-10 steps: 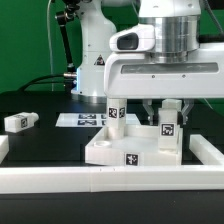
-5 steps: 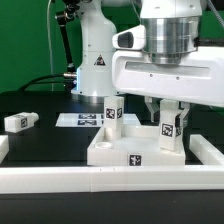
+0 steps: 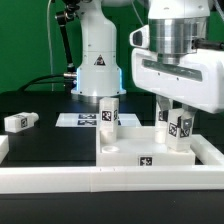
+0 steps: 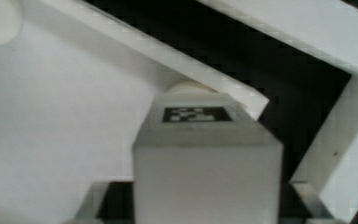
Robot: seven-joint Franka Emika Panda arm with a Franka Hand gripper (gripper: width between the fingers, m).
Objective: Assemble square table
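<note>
Top: smooth white plastic square top [image 3: 125, 150], raised rim.
Leg: white tagged plastic leg block [image 3: 180, 129], base hidden.
Jaws: clamped on it.

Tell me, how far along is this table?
A first leg already stands upright in a corner of the top. The gripper holds a second leg upright at another corner. A third leg lies loose on the exterior view's left; the fourth stands upright on the top behind the held leg.
</note>
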